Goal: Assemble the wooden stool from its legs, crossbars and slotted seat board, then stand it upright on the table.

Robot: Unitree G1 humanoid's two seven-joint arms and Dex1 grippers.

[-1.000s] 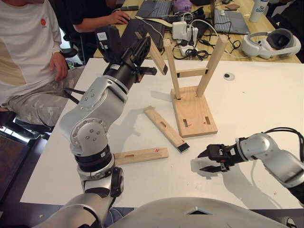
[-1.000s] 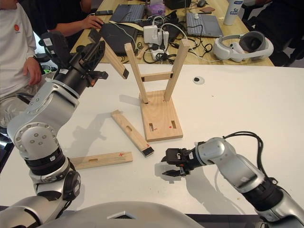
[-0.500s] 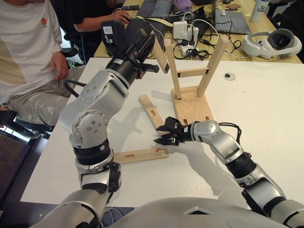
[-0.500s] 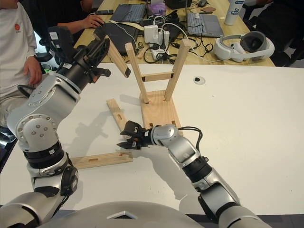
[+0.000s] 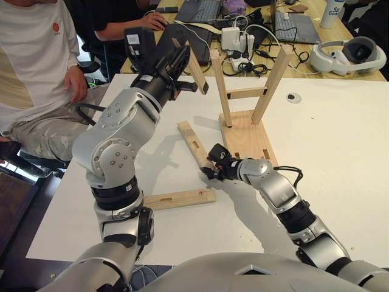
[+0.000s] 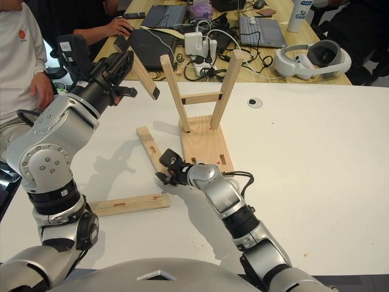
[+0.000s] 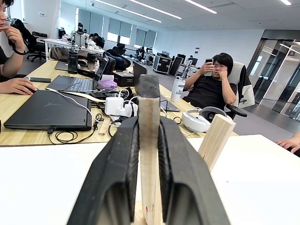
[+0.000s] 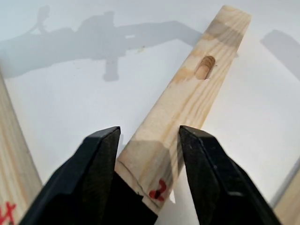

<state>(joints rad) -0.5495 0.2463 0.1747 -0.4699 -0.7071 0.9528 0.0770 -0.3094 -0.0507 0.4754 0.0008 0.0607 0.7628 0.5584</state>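
Leg-fitting is in hand. The left fingers (image 7: 117, 187) clamp one crossbar (image 5: 199, 72), raised at upper left. The right fingers (image 8: 98, 173) straddle the end of a loose leg (image 5: 191, 141) lying mid-frame on the worktop (image 5: 328, 140) beside the seat board (image 5: 249, 137), seemingly not yet closed. Next they should close, lift and align the leg with a slot.

Pale wood leg (image 8: 187, 98) with red mark and black tip; plain white table (image 5: 340, 152).

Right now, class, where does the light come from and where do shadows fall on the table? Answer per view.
Left wrist view: ceiling light strips shine from overhead. Left eye view: a soft shadow lies on the white table left of the half-built stool. Right wrist view: a grey shadow crosses the table beyond the loose leg.
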